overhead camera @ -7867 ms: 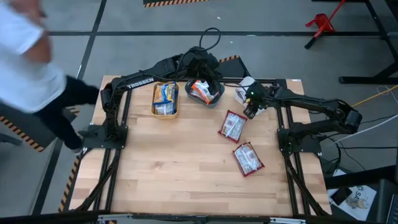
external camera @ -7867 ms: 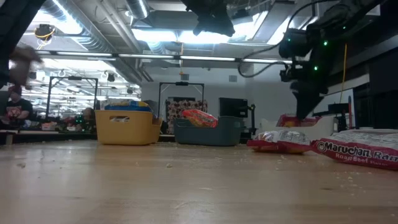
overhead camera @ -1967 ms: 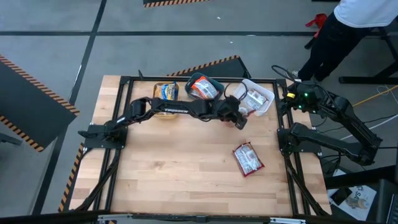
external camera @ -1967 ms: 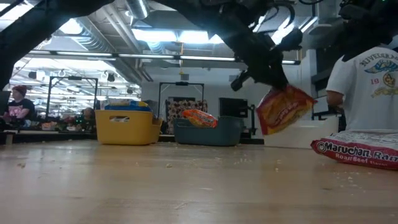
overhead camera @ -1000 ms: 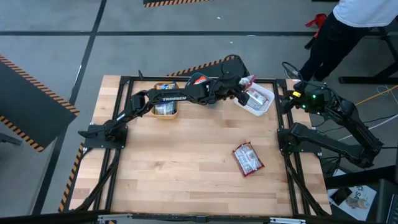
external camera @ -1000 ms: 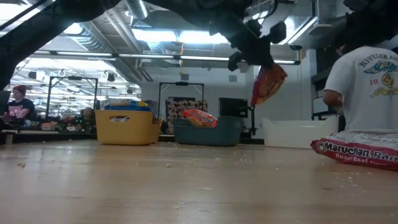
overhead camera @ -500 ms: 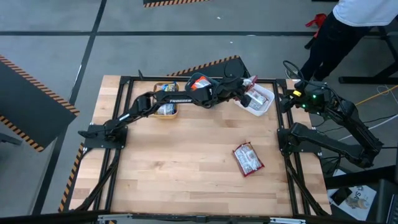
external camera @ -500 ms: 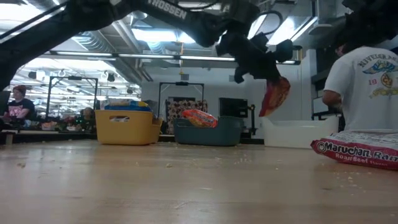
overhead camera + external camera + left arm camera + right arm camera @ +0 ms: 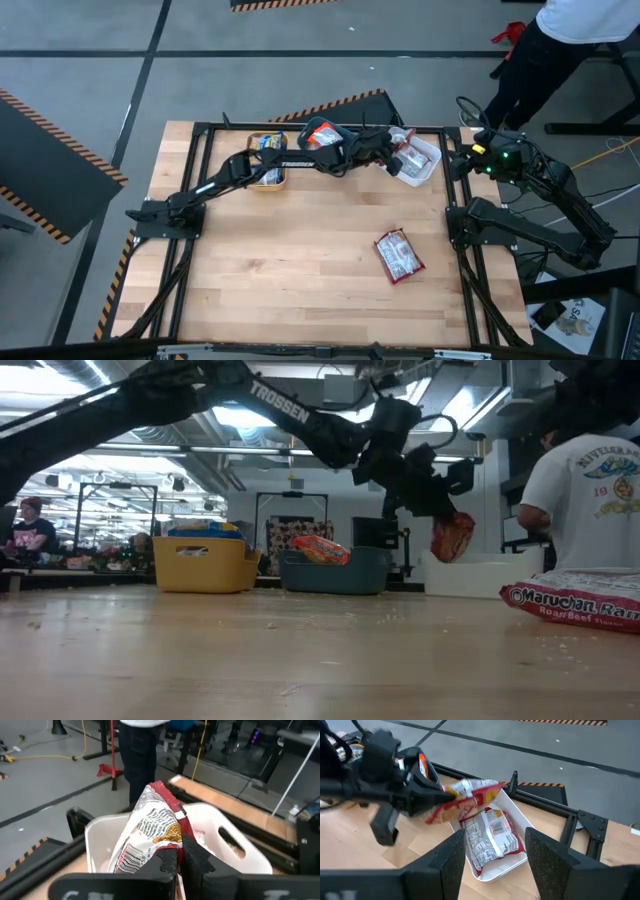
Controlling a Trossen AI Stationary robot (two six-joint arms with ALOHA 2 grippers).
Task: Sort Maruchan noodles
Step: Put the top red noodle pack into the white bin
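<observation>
My left gripper (image 9: 393, 146) reaches across the far side of the table and is shut on a dark red-and-white Maruchan packet (image 9: 452, 537), held over the white bin (image 9: 427, 168). Another red-and-white packet (image 9: 490, 837) lies flat inside that bin. One more red packet (image 9: 398, 254) lies flat on the table's right half and shows close up in the low view as a packet (image 9: 575, 605). My right gripper (image 9: 497, 862) is open and waits at the table's far right corner. My left gripper pinches the packet between its two fingers (image 9: 167, 861) at a red edge (image 9: 176, 839). The fingers come slanting down from the table's left. The packet is lifted clear and hangs tilted below the fingers, just above the white bin's rim (image 9: 470, 565).
A yellow bin (image 9: 266, 162) with blue-and-yellow packets and a teal bin (image 9: 326, 140) with an orange packet stand along the far edge, left of the white bin. A person (image 9: 575, 30) stands past the table's far right corner. Bare wood lies in the near and left parts.
My left gripper has picked the red packet up from the table and shifted a little toward the table's right, from high above the far edge to just over the white bin. The packet is now shut in the fingers and hangs higher.
</observation>
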